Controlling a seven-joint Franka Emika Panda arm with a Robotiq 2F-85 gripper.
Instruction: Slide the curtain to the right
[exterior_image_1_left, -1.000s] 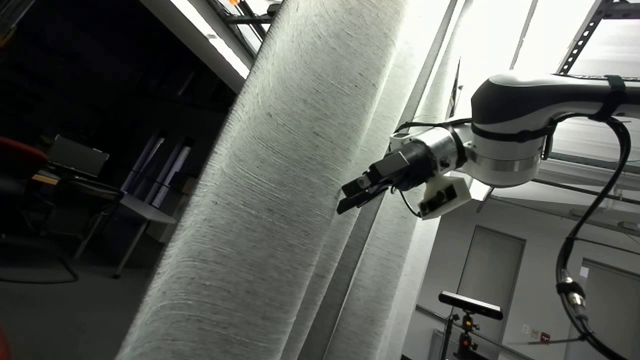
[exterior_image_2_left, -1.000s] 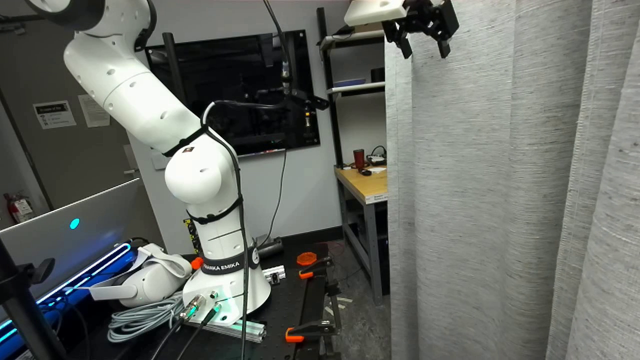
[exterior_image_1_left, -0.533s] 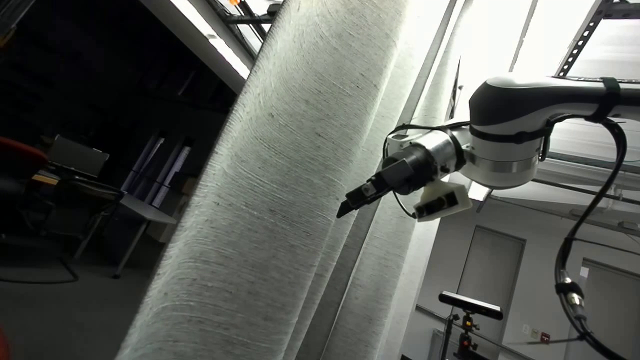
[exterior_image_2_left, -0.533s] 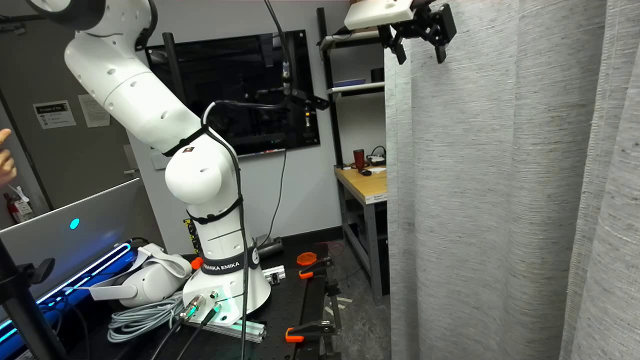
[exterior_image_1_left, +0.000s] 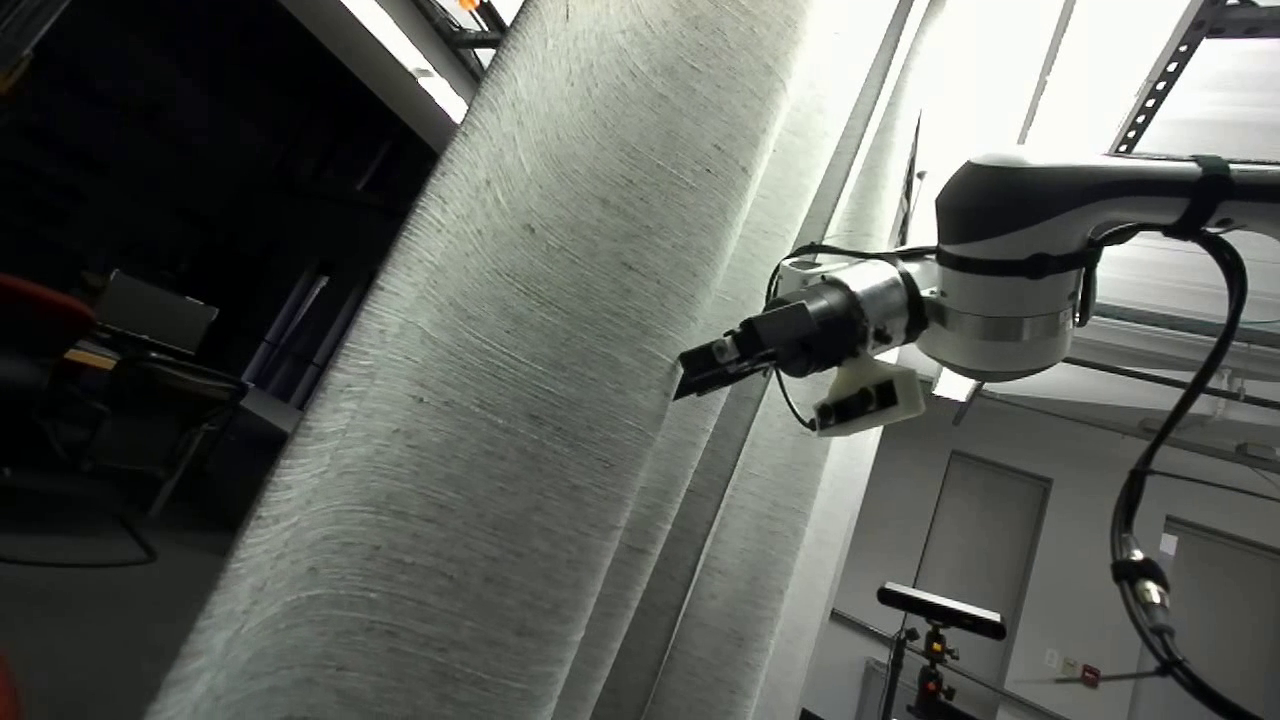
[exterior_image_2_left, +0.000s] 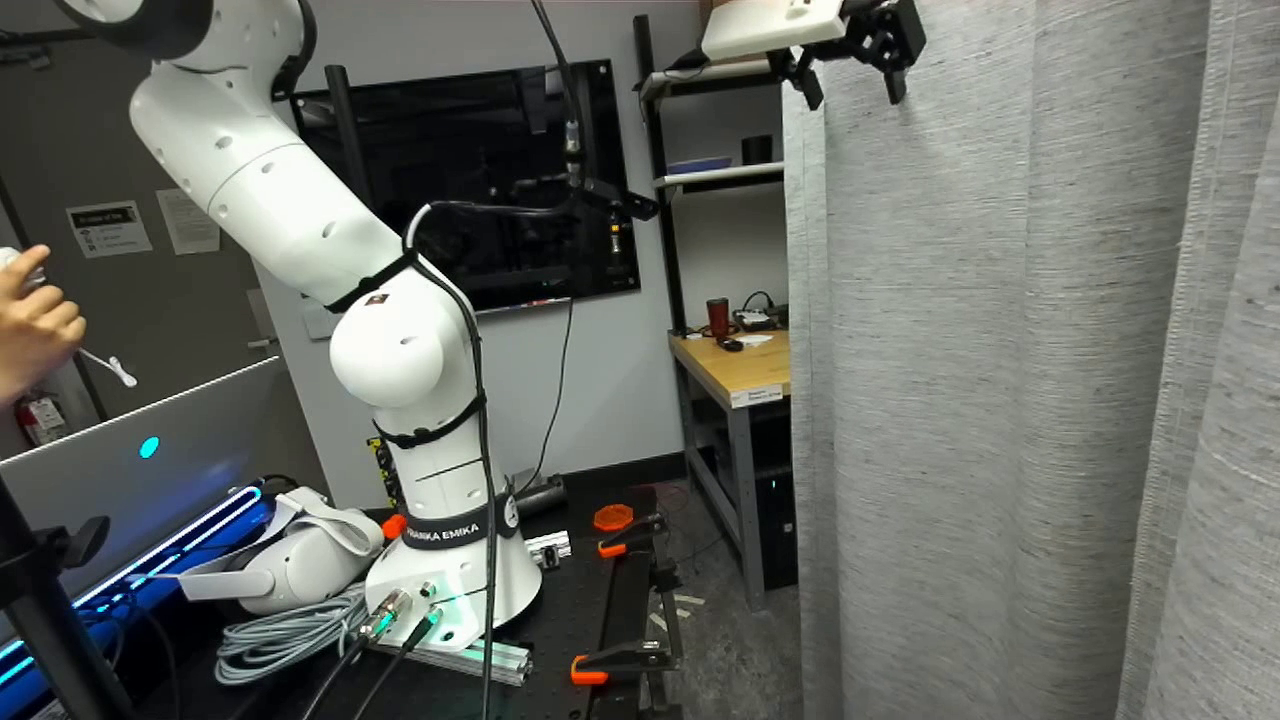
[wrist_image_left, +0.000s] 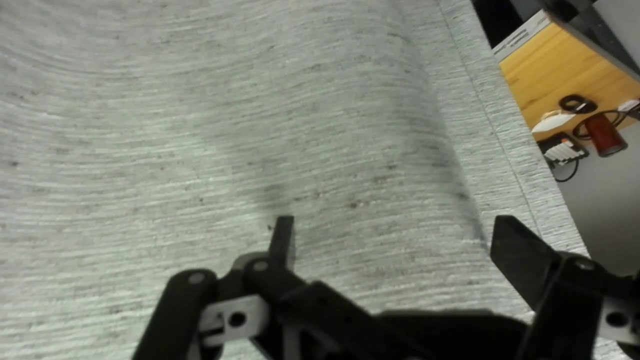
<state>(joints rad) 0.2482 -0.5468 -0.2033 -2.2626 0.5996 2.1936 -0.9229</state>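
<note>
The curtain (exterior_image_1_left: 500, 350) is a tall grey-white drape with long vertical folds. It also hangs on the right in an exterior view (exterior_image_2_left: 930, 400) and fills most of the wrist view (wrist_image_left: 225, 125). My gripper (wrist_image_left: 395, 220) is open with its fingers wide apart. Its fingertips are at the curtain's face near the hemmed edge, and no fabric is visibly pinched. In an exterior view the gripper (exterior_image_2_left: 855, 103) is at the top, by the curtain's left edge. In an exterior view the gripper tips (exterior_image_1_left: 678, 380) meet the fabric; whether both touch is unclear.
A wooden table (exterior_image_2_left: 730, 370) with a red cup (exterior_image_2_left: 718, 317) and a shelf rack (exterior_image_2_left: 715, 178) stand behind the curtain's edge. A wall screen (exterior_image_2_left: 460, 190) hangs behind the arm. A person's hand (exterior_image_2_left: 40, 330) shows at the left. A camera on a stand (exterior_image_1_left: 940, 610) is below the arm.
The gripper dips, then rises and shifts slightly right. The curtain's left edge has moved slightly right, showing more table; its far fold bulges further outward. A hand has come into view.
</note>
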